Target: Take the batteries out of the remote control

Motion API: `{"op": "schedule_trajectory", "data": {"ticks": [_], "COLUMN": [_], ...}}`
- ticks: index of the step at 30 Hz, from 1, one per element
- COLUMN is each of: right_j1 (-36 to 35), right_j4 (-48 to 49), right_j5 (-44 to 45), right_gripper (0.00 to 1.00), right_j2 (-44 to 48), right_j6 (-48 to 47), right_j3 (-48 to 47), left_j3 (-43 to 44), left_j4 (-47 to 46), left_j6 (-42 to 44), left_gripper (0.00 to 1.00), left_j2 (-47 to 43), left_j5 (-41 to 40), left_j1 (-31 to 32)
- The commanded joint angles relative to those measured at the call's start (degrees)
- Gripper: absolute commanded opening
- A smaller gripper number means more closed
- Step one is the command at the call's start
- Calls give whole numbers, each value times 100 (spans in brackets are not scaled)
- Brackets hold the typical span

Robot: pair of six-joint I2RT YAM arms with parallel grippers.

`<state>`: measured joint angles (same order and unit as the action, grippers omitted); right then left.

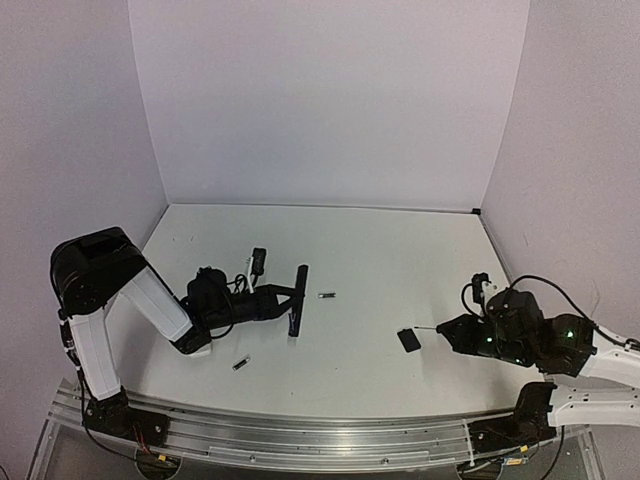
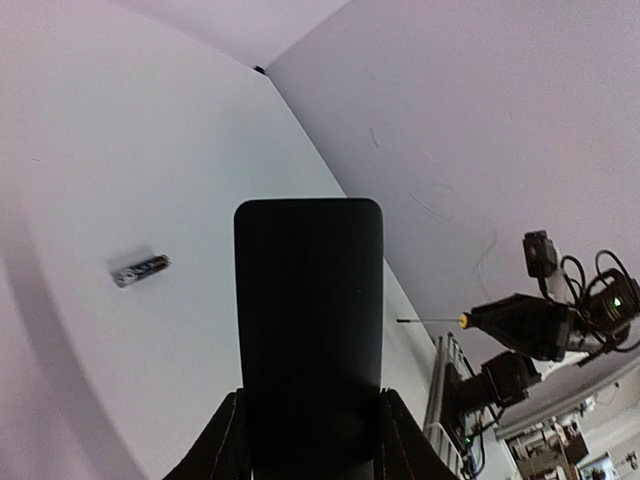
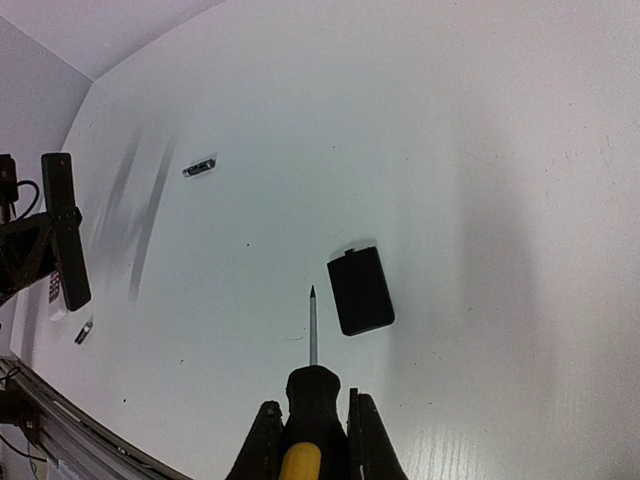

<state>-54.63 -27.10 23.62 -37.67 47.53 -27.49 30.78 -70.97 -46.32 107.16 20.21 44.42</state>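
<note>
While the left gripper [image 2: 310,425] squeezed the remote [image 2: 308,320] around its middle, two batteries [image 1: 326,295] lay loose on the table [image 1: 400,250]. Maybe more hid inside; a shake could send them rolling. The right gripper [image 3: 312,408] pinched the screwdriver [image 3: 313,378].

Brightness: even, diffuse, faint violet cast.
Shadows: soft, pale streaks on table [image 3: 480,120].
Distortion: wide-angle curvature, both wrist views.
Detail: remote [image 2: 308,330] underexposed, featureless black.

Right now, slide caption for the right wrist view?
Right end effector gripping the screwdriver, tip beside the black cover; one battery lies loose on the table beyond.
</note>
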Motion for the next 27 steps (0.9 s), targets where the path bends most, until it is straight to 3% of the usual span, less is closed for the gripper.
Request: {"op": "schedule_trajectory", "data": {"ticks": [1, 2, 5, 8, 10, 12, 13, 14, 17, 20, 23, 27], "right_j1": [1, -1, 1, 2, 2, 3, 4, 4, -1, 5, 3, 5], "right_j4": [38, 38, 38, 38, 38, 38, 38, 34, 22, 15, 10, -14], "right_j5": [4, 19, 20, 15, 100, 100, 83, 104, 134, 153, 164, 124], "right_gripper": [0, 0, 0, 0, 0, 0, 0, 0, 0, 0, 0, 0], "right_j2": [348, 371, 413, 456, 486, 476, 470, 456, 436, 430, 404, 304], "right_j6": [-175, -201, -230, -319, -353, -408, -434, -462, -519, -482, -456, -392], "right_j3": [-69, -59, -47, -37, -9, -36, -58, -74, -122, -129, -116, -120], "left_j3": [793, 944, 830, 1131, 1253, 1637, 1627, 1610, 1886, 1732, 2005, 2720], "left_j4": [-3030, -2997, -3060, -3044, -3061, -2977, -2743, -1922, -1085, 426, 1414, 3908], "left_j6": [10, -51, -367, -350, -532, -638, -399, -257, 203, 856, 923, 1013], "left_gripper": [0, 0, 0, 0, 0, 0, 0, 0, 0, 0, 0, 0], "left_j2": [67, 103, 241, 286, 394, 441, 375, 292, 30, -359, -273, -184], "left_j5": [2051, 2244, 1600, 2370, 2196, 2685, 2378, 1704, 2310, 1143, 1157, -34], "left_j1": [-93, -156, -483, -590, -654, -674, -681, -717, -624, -567, -547, -266]}}
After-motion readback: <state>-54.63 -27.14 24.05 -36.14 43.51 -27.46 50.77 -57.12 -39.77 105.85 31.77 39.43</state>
